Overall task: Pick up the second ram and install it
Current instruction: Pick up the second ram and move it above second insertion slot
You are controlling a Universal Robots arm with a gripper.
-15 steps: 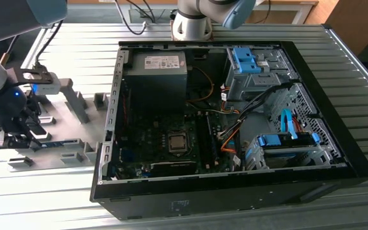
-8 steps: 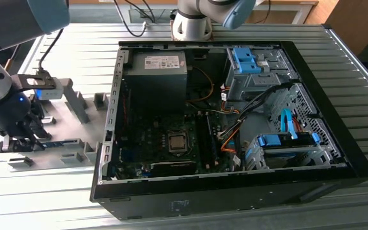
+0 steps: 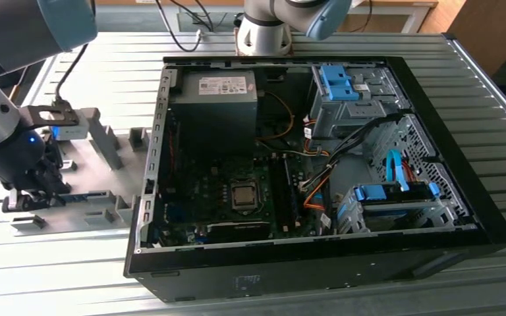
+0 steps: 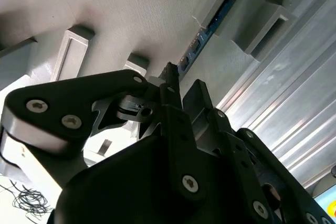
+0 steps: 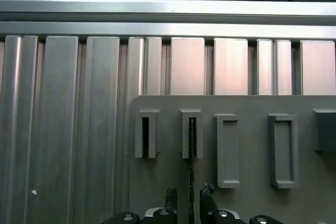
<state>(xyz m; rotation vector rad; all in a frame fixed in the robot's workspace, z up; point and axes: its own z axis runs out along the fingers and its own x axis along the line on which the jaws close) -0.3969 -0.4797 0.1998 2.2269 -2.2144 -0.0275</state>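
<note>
The second ram (image 4: 209, 26) is a long, thin stick. It is blue-green, with little dark bits along its side. It stands up on its thin edge, and its long side lies flat along the grey plate (image 5: 252, 203). One end sits in the slot of a small grey block (image 5: 184, 135). From that block the stick runs in a straight line to the gripper (image 5: 189, 195). In the first wrist view you look right down on its edge, so it looks like a thin dark line. The gripper is open. There is one black finger (image 5: 170, 196) on each side of the stick, with a little gap on both sides, so it is not squeezing the stick. In the exterior view the gripper hangs low over the grey plate. The plate lies on the ribbed metal table (image 3: 86, 59), to the exterior view's left of the open computer case (image 3: 490, 230).
</note>
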